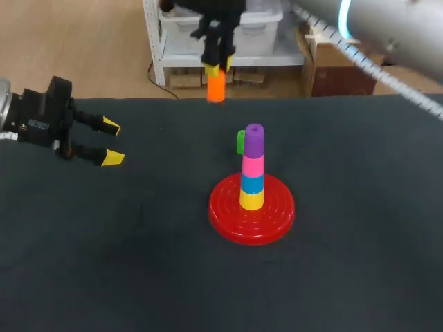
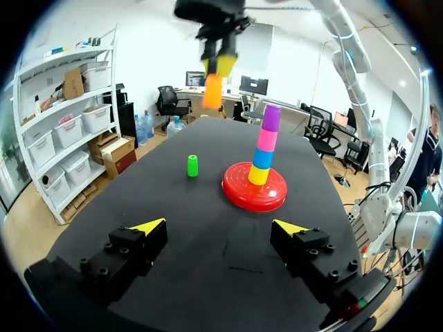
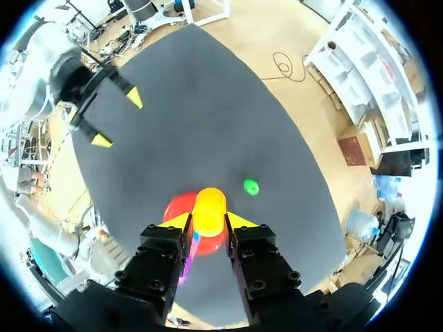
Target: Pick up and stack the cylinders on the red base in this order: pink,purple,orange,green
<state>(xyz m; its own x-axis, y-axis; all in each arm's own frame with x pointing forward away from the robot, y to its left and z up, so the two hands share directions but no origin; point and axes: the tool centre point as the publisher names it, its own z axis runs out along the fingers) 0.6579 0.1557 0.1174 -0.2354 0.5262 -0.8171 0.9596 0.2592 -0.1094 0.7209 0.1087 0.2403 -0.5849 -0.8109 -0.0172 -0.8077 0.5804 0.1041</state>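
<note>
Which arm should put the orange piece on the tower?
Right. The right fingers grip the orange cylinder in the air near the purple-topped stack. The left fingers sit open and empty, off to the side.

The round ridged plastic base (image 1: 228, 216) is glossy red with concentric rings. Stacked: yellow plastic cylinder (image 1: 251, 200), blue cylinder (image 1: 252, 184), pink cylinder (image 1: 252, 167), purple cylinder (image 1: 255, 141). Separate: orange cylinder (image 1: 216, 88), green cylinder (image 1: 241, 142). Table cloth (image 1: 104, 263): plain charcoal.
</note>
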